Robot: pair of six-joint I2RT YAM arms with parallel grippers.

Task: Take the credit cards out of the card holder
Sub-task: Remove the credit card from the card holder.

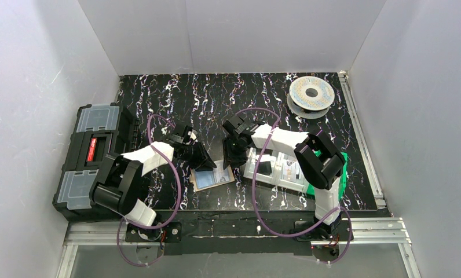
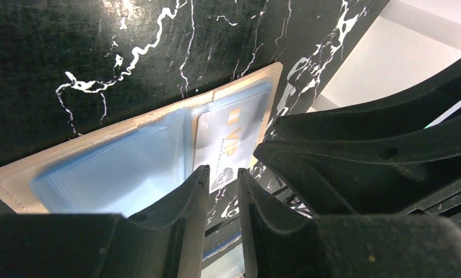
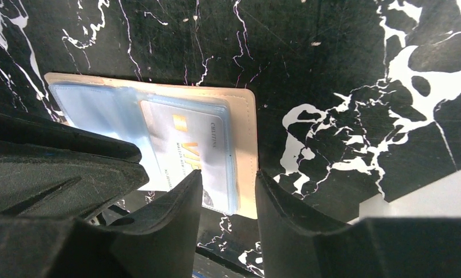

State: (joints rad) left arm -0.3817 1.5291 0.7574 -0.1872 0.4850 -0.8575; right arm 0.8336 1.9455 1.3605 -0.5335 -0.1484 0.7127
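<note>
Part-open and empty, left hand [image 2: 222, 176] and right hand [image 3: 228, 180] flank holder [image 3: 247, 127]; one should pin its leather, other pinch card [image 3: 187, 145] edge

I count one card holder [image 1: 213, 176], one credit card [image 2: 228, 145] showing inside it, one black toolbox [image 1: 92, 156], one spool [image 1: 311, 95], one green bin [image 1: 343, 168], one clear tray [image 1: 277, 171].

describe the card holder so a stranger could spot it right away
On the black marbled table, look at the near middle. The card holder lies open and flat there, a small tan wallet with pale blue plastic sleeves. Unlike the black toolbox on its left and the green bin on its right, it is thin and tan.
</note>
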